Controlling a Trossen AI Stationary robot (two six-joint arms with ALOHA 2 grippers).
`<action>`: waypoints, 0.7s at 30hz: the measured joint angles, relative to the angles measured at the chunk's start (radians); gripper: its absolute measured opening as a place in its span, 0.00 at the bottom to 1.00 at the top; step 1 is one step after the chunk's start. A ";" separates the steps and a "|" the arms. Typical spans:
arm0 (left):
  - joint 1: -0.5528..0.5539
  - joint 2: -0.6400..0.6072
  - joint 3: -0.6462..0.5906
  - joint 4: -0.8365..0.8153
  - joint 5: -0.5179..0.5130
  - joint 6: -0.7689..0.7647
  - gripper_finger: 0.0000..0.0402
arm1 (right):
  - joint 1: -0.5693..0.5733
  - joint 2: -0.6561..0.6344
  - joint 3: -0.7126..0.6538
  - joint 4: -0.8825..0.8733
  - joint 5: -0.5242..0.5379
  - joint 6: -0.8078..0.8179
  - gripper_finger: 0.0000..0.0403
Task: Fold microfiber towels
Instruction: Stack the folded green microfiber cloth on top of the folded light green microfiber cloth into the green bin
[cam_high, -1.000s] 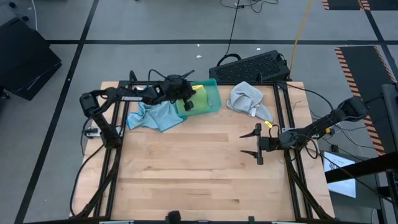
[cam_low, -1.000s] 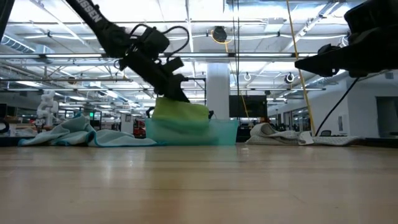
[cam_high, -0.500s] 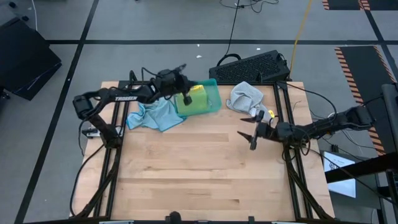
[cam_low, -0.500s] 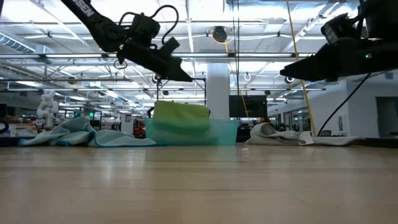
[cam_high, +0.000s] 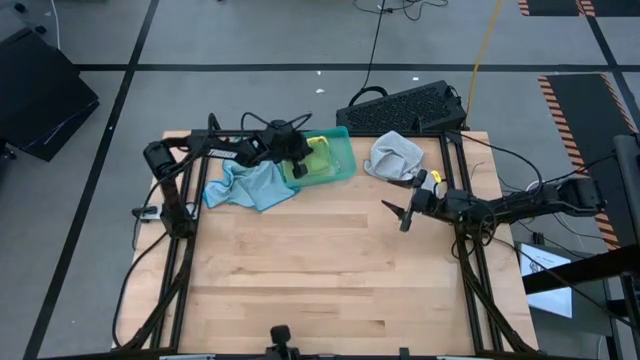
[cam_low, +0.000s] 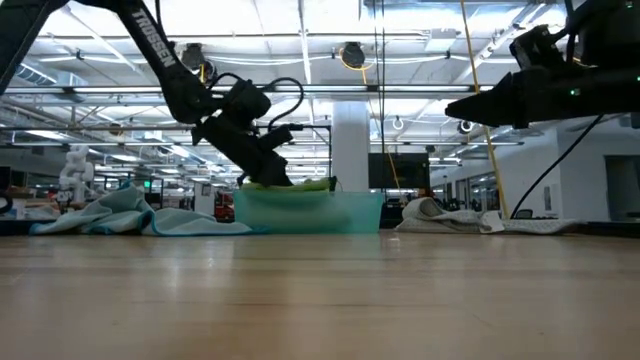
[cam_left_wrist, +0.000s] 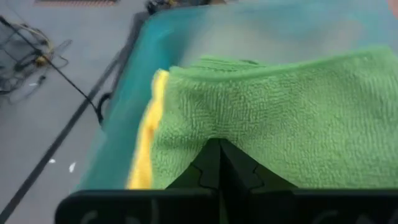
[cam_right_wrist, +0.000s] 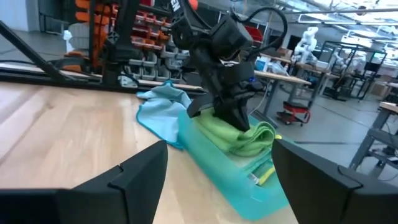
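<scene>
**Left tool pressed onto the green towel in the tray**

High view: the left tool (cam_high: 296, 166) is seen over the teal tray (cam_high: 343, 150) at the far side of the desk (cam_high: 320, 270). A green towel (cam_high: 318, 160) lies beneath it in the tray. A light blue towel (cam_high: 250, 185) is crumpled just beside the tool, outside the tray. The right tool (cam_high: 398, 211) hangs over bare wood with its fingers spread apart and nothing between them; a grey towel (cam_high: 395, 155) lies just beyond it.

Low view: the left tool (cam_low: 272, 176) is tilted down onto the green towel (cam_low: 300, 185) at the tray's rim.

Left wrist view: the fingers (cam_left_wrist: 217, 165) are closed together, tips pressed against the green towel (cam_left_wrist: 298, 130); a yellow towel (cam_left_wrist: 146, 140) shows under its edge.

Right wrist view: the spread fingers (cam_right_wrist: 140, 174) frame the tray (cam_right_wrist: 230, 171) and the left tool (cam_right_wrist: 233, 115) farther off.
</scene>
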 joint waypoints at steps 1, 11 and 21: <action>0.008 0.007 0.001 0.015 0.000 -0.009 0.01 | -0.003 0.002 0.000 -0.001 0.000 0.001 0.69; 0.019 0.016 0.008 0.004 0.005 -0.038 0.01 | -0.044 0.004 0.000 -0.001 0.004 0.031 0.69; -0.008 -0.079 0.008 0.008 0.012 -0.012 0.01 | -0.044 0.004 0.000 -0.018 0.003 0.097 0.69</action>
